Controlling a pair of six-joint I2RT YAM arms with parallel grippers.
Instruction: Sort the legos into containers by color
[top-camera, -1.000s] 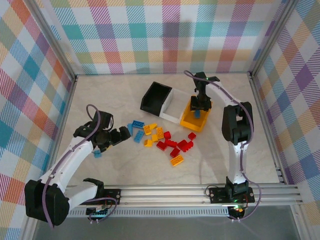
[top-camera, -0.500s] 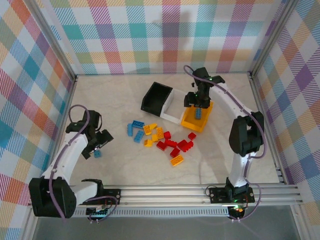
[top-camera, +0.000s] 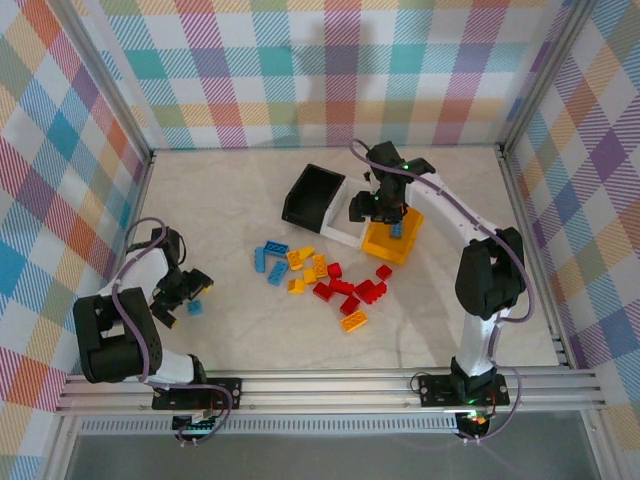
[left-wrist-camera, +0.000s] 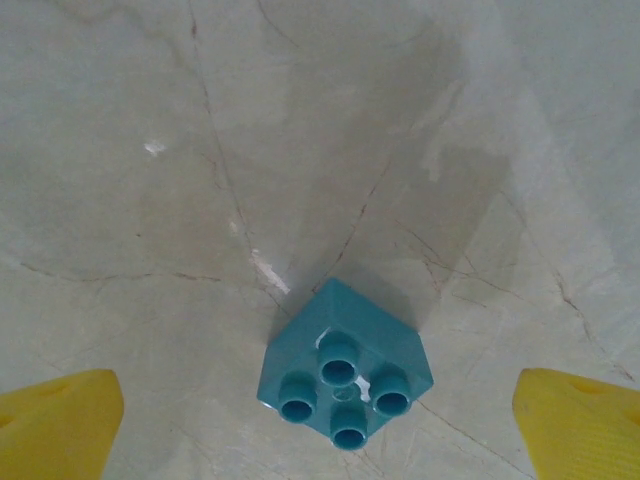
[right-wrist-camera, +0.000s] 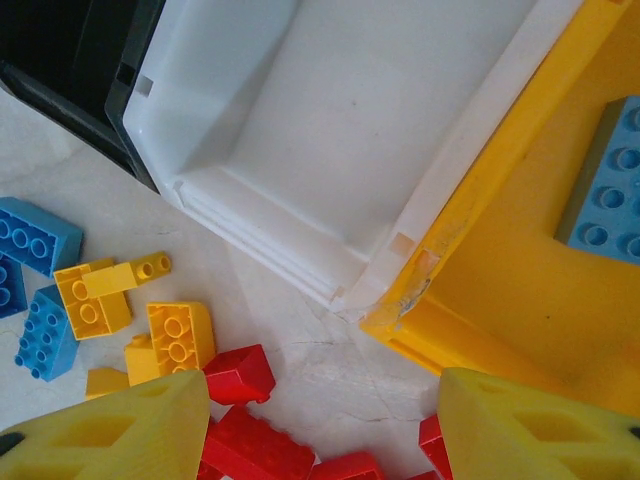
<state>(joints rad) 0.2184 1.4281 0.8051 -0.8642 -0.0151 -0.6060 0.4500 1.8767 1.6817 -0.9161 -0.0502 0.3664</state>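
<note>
One teal-blue lego (left-wrist-camera: 345, 365) (top-camera: 195, 307) lies studs up on the table, between the yellow fingertips (left-wrist-camera: 55, 428) of my open left gripper (left-wrist-camera: 320, 440) (top-camera: 183, 295), touching neither. My right gripper (top-camera: 373, 207) (right-wrist-camera: 325, 430) hangs open and empty over the joint of the white bin (right-wrist-camera: 350, 130) (top-camera: 345, 216) and the yellow-orange bin (right-wrist-camera: 500, 270) (top-camera: 385, 245). A blue lego (right-wrist-camera: 605, 190) (top-camera: 397, 229) lies inside the yellow-orange bin. The black bin (top-camera: 312, 193) (right-wrist-camera: 60, 50) stands at the left end of the row. Loose blue legos (top-camera: 270, 260), yellow legos (top-camera: 305, 266) and red legos (top-camera: 352, 291) lie in front of the containers.
A yellow-orange brick (top-camera: 353, 322) lies nearest the front of the pile. Metal frame posts and checkered walls close in the table on the left, right and back. A rail (top-camera: 330, 385) runs along the near edge.
The right gripper opened, left the blue lego in the yellow-orange bin and shifted left toward the white bin. The left arm swung back to the left, over the lone teal lego.
</note>
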